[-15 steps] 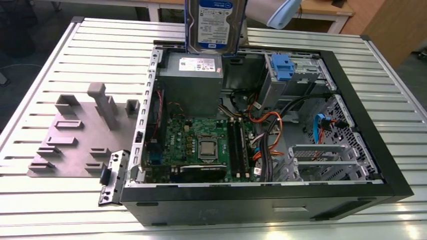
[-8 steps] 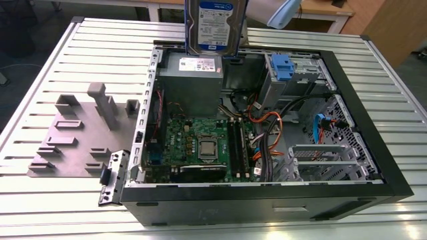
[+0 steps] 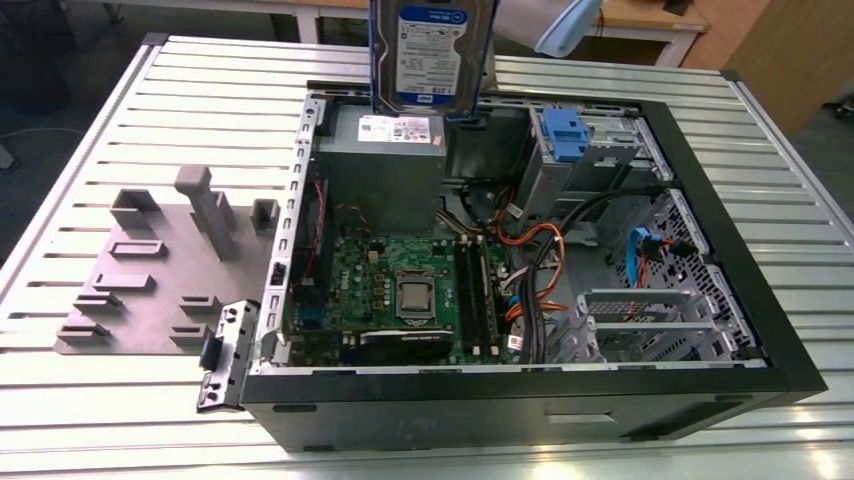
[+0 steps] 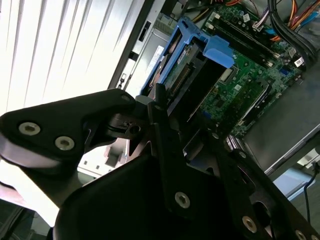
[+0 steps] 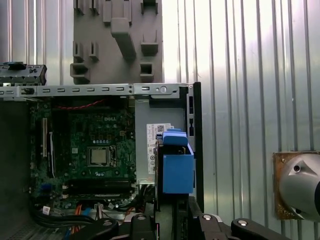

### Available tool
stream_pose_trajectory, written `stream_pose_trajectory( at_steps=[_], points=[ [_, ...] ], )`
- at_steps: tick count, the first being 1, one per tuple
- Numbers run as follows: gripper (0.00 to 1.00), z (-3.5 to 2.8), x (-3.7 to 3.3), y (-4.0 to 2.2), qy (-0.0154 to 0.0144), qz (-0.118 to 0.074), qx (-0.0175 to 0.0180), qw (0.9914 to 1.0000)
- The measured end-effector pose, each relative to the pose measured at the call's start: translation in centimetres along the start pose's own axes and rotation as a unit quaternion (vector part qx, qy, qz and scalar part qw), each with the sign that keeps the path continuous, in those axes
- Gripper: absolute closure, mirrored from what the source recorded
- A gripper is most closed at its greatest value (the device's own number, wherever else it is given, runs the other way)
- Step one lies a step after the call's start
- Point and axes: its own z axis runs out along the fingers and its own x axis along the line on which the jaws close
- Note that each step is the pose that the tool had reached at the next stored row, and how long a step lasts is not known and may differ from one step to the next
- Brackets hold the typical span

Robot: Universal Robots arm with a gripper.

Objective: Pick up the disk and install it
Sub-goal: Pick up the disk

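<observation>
1. Disk (image 3: 430,55) is up in the air! It hangs upright with its label facing us in the exterior view, above the power supply (image 3: 380,170) end of the open computer case (image 3: 747,300).
2. Pincer (image 5: 172,220) is clamped on the disk. In the second wrist view, black fingers (image 4: 165,145) squeeze it from either side, and its blue end points down at the case.
3. Down below, the motherboard (image 3: 400,285) lies exposed. The drive cage (image 3: 567,135) with its blue latch sits in the case, lower than the disk and toward the exterior view's right.
4. The case lies on its side on the slatted bench (image 3: 107,420). A grey fixture plate (image 3: 147,290) sits just beside it, toward the bench edge at the exterior view's left.
</observation>
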Motion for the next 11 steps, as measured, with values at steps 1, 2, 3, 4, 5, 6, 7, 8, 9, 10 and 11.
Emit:
stream_pose_trajectory(
  at_steps=[1,2,3,4,5,6,7,8,9,10,11],
  points=[
    [0.65,0.0,0.08,-0.01,0.0001,0.0,0.0,1.0],
    [0.65,0.0,0.15,-0.01,0.0001,0.0,0.0,1.0],
    [0.65,-0.01,0.22,-0.02,0.0002,0.0,0.0,1.0],
    [0.65,-0.01,0.3,-0.03,0.0003,0.0,0.0,1.0],
    [0.65,-0.01,0.37,-0.03,0.0004,0.0,0.0,1.0],
    [0.65,-0.01,0.43,-0.04,0.0005,0.0,0.0,1.0],
    [0.65,-0.01,0.5,-0.04,0.0006,0.0,0.0,1.0],
    [0.65,-0.01,0.56,-0.05,0.0006,0.0,0.0,1.0],
    [0.65,-0.02,0.62,-0.05,0.0008,0.0,0.0,1.0],
    [0.65,-0.02,0.67,-0.05,0.0009,0.0,0.0,1.0],
    [0.65,-0.02,0.74,-0.06,0.001,0.0,0.0001,1.0]
  ],
)
